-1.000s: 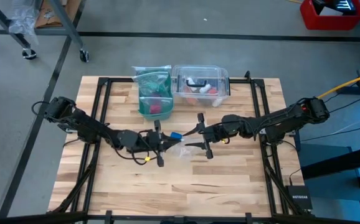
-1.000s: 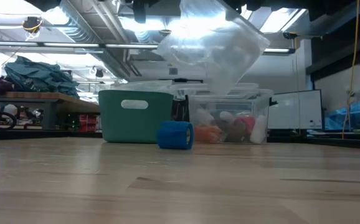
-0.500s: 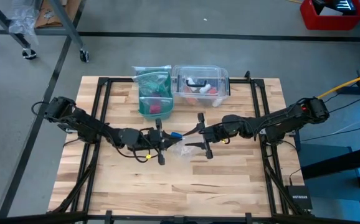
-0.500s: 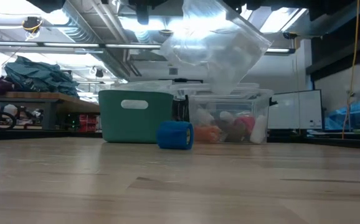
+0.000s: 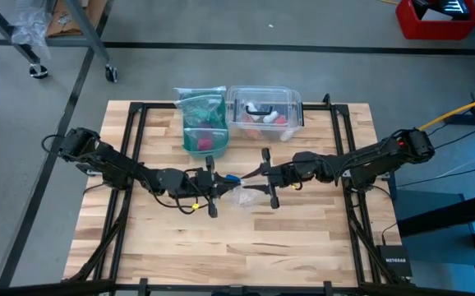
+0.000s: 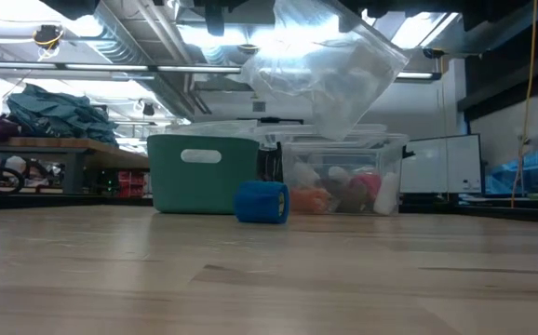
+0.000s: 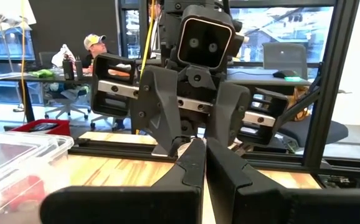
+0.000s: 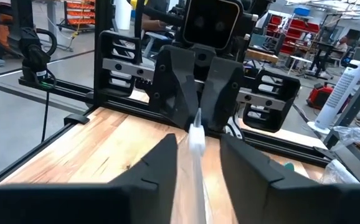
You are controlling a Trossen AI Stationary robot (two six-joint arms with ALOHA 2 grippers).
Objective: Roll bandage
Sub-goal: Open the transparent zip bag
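The bandage (image 6: 262, 202) is a small bright blue roll standing on the table's middle; the high view shows only a bit of the bandage (image 5: 232, 178) under the grippers. Above it hangs a clear zip bag (image 6: 325, 70). My left gripper (image 5: 223, 186) comes in level from the table's left and is shut on the bag. My right gripper (image 8: 197, 163) faces it from the table's right, open, with one finger on either side of the bag's edge (image 8: 197, 138) and a gap at each side. My left gripper pinches the clear bag's thin edge (image 8: 197, 121) between its two fingers, which lie level and come from the table's left. The bag hangs below the fingers, slack and clear of the table.
A teal bin (image 5: 202, 123) and a clear plastic box (image 5: 265, 112) with small items stand side by side at the table's far edge, behind the roll. The near half of the wooden table (image 5: 237, 247) is bare boards.
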